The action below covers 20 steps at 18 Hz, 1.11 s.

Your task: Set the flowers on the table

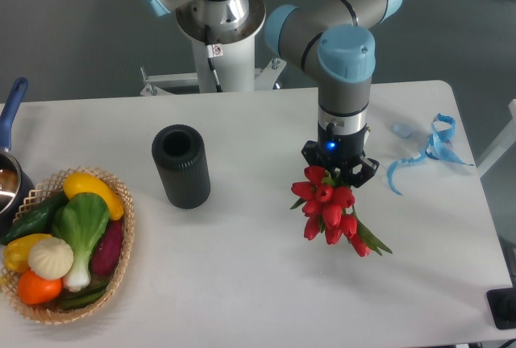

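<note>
**A:** Where was the gripper (339,172)?

**B:** Right of the table's (258,283) center, pointing straight down. The arm (343,58) came in from the base at the back edge. A blue light showed on the wrist just above the fingers.

**A:** Clenched or released?

**B:** Clenched on the flowers (330,211), as far as the view went. The black fingers sat on either side of the bunch's top, and the blooms covered the tips, so the contact itself was probably there but not plainly visible.

**A:** And the flowers?

**B:** A bunch of red tulips right under the gripper. Heads clustered at the top and left, green stems and leaves trailing down to the right. The bunch was tilted, not upright. Whether the lower end touched the table or hung just above it, the camera couldn't show.

**A:** The vase?

**B:** A black ribbed vase (181,166) stood upright left of the flowers, well apart from them, its opening facing up.

**A:** Anything else on the table?

**B:** A blue ribbon (427,151) lay loose near the right edge, beyond the gripper. A wicker basket (121,263) of vegetables sat at the front left corner. A pot with a blue handle (11,106) was cut off by the left edge, just behind the basket.
</note>
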Each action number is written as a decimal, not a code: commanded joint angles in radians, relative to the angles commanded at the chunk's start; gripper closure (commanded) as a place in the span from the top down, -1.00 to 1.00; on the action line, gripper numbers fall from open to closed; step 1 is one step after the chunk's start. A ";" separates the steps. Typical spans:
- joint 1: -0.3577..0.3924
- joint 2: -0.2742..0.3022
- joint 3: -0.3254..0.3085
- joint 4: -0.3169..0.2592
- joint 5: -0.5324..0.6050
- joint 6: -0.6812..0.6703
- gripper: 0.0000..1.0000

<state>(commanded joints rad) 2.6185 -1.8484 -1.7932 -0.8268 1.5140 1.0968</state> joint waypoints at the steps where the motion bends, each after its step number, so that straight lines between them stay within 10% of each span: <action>1: 0.000 0.000 -0.002 0.002 0.000 0.000 -1.00; 11: -0.055 -0.089 0.029 -0.003 0.011 -0.006 -0.83; 13: -0.057 -0.094 0.028 0.000 0.006 -0.009 -0.37; 15: -0.057 -0.092 0.028 0.002 0.009 -0.009 0.99; 20: -0.057 -0.087 0.023 0.006 0.009 -0.009 1.00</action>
<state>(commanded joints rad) 2.5617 -1.9359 -1.7702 -0.8207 1.5233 1.0876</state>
